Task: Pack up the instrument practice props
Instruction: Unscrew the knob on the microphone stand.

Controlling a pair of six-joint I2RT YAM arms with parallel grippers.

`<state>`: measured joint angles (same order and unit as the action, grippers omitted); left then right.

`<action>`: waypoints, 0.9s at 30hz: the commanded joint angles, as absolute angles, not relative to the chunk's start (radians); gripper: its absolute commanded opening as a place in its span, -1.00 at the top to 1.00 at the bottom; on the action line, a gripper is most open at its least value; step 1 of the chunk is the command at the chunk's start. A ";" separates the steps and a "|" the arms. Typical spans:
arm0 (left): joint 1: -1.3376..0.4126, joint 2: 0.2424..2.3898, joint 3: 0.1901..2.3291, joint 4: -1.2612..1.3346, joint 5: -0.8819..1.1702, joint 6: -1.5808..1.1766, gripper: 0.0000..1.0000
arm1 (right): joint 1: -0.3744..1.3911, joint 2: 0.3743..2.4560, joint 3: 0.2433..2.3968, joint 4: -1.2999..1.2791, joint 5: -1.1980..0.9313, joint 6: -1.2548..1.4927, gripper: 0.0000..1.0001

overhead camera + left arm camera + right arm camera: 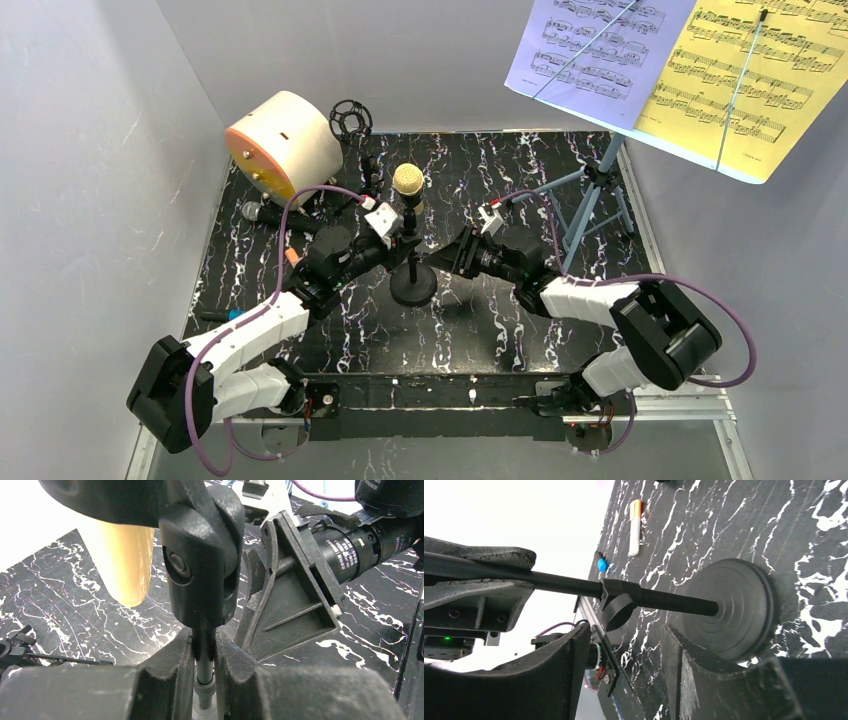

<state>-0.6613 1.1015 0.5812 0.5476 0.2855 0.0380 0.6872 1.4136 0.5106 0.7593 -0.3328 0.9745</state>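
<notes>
Top external, centre: the round-base mic pole (412, 272) is clamped by the left gripper (403, 238), the right gripper (445, 255) is spread beside it, and the cream microphone (407, 181) could be knocked loose by a jerk.

Cream microphone (407, 181) upright on round-base pole (413, 288)

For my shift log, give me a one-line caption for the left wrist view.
Left gripper clamped on the round-base mic pole just below its clip, cream microphone up left.
</notes>
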 commanded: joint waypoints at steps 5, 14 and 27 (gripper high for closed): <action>-0.671 1.081 0.558 0.514 0.329 0.048 1.00 | 0.665 1.483 0.570 0.951 -0.426 1.092 -0.08; -0.671 1.081 0.558 0.514 0.332 0.046 1.00 | 0.651 1.568 0.568 1.085 -0.474 1.152 0.29; -0.671 1.079 0.558 0.514 0.333 0.044 1.00 | 0.648 1.594 0.621 1.065 -0.619 0.889 0.97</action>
